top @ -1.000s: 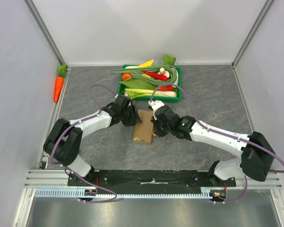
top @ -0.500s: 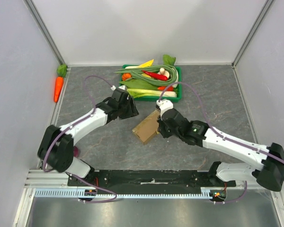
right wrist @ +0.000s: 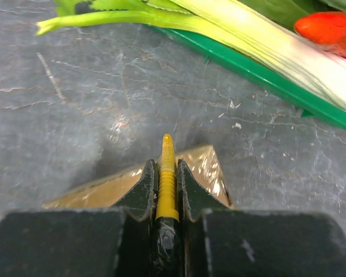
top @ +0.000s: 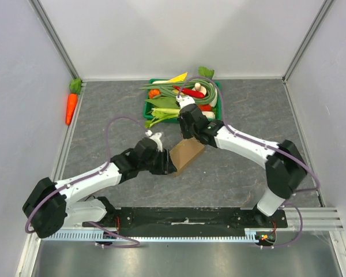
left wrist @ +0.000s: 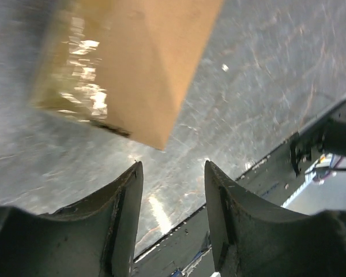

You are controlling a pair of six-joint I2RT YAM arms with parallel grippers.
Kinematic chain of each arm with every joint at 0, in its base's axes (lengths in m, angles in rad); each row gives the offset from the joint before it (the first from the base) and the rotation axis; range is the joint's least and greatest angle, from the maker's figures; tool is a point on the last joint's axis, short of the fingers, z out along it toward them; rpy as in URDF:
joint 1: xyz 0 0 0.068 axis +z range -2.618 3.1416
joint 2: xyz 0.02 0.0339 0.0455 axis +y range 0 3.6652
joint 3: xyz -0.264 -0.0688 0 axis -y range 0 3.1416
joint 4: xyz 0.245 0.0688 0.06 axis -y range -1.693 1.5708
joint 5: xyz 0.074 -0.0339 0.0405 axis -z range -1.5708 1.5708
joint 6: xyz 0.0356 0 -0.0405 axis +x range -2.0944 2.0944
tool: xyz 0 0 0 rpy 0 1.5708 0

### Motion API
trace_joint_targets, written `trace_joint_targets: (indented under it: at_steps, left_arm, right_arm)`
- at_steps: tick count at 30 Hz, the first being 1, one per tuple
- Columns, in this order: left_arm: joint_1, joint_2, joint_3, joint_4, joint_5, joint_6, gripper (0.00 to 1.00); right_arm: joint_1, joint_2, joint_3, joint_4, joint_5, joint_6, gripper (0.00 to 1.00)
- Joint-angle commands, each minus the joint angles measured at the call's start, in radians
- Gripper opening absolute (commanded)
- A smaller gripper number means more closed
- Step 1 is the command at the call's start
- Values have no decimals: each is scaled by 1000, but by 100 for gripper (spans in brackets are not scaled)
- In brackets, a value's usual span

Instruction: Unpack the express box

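Note:
The express box (top: 187, 154) is a small brown carton lying at an angle on the grey table, its taped end shiny. My left gripper (top: 168, 165) is at its near-left end, open and empty; in the left wrist view the box (left wrist: 127, 63) lies just beyond the fingertip gap (left wrist: 172, 173), not touching. My right gripper (top: 188, 129) is above the box's far end. In the right wrist view it (right wrist: 167, 173) is shut on a yellow ridged tool (right wrist: 168, 184) that points past the box corner (right wrist: 207, 167).
A green tray (top: 218, 99) of vegetables stands right behind the box; its rim (right wrist: 259, 75) and a leek (right wrist: 265, 46) are close to the right gripper. A toy carrot (top: 71, 105) lies by the left wall. The arms' base rail (left wrist: 328, 133) runs along the near edge.
The left gripper swung from the far left of the box round to its near-left end. The right gripper moved to the box's far side. The box turned to a steeper diagonal.

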Motion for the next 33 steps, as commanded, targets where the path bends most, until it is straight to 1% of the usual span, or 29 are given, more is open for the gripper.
trace_joint_targets:
  at_steps: [1, 2, 5, 7, 8, 9, 12, 15, 20, 24, 25, 27, 28, 29, 33]
  left_arm:
    - [-124, 72, 18, 151, -20, -30, 52]
    - [-163, 117, 24, 154, -37, -41, 52]
    - [-214, 189, 54, 171, -60, -64, 52]
    - [-222, 247, 82, 145, -115, -115, 51]
    - [-222, 260, 90, 98, -137, -138, 50]
    - [-224, 272, 96, 74, -215, -186, 49]
    - [-217, 249, 99, 13, -321, -253, 49]
    - [-190, 238, 104, -18, -346, -273, 50]
    - [-113, 257, 102, 10, -307, -268, 50]
    - [-32, 286, 110, 63, -216, -250, 50]
    - [3, 290, 110, 106, -196, -245, 50]
    - [34, 310, 114, 146, -148, -230, 50]
    - [57, 319, 125, 175, -146, -222, 51]
    - [65, 326, 134, 178, -117, -210, 51]
    - [80, 340, 180, 157, -88, -195, 56]
  right_arm:
    - [-32, 96, 84, 81, -44, -51, 0]
    - [-37, 107, 89, 84, -41, -53, 0]
    - [-53, 129, 92, 70, -38, -56, 0]
    - [-60, 121, 77, 56, -38, -50, 0]
    - [-60, 114, 69, 33, -30, -46, 0]
    - [-60, 100, 43, 27, -30, -45, 0]
    - [-60, 34, -22, -2, -36, -34, 0]
    - [-60, -29, -81, -45, -62, -23, 0]
    - [-60, -169, -175, -106, -107, 22, 0]
    - [-58, -253, -234, -152, -156, 49, 0]
    - [-61, -277, -244, -169, -164, 52, 0]
    - [-60, -299, -271, -177, -181, 62, 0]
    - [-60, -317, -280, -177, -185, 65, 0]
    - [-60, -322, -287, -177, -182, 70, 0]
    - [-60, -331, -293, -183, -139, 84, 0]
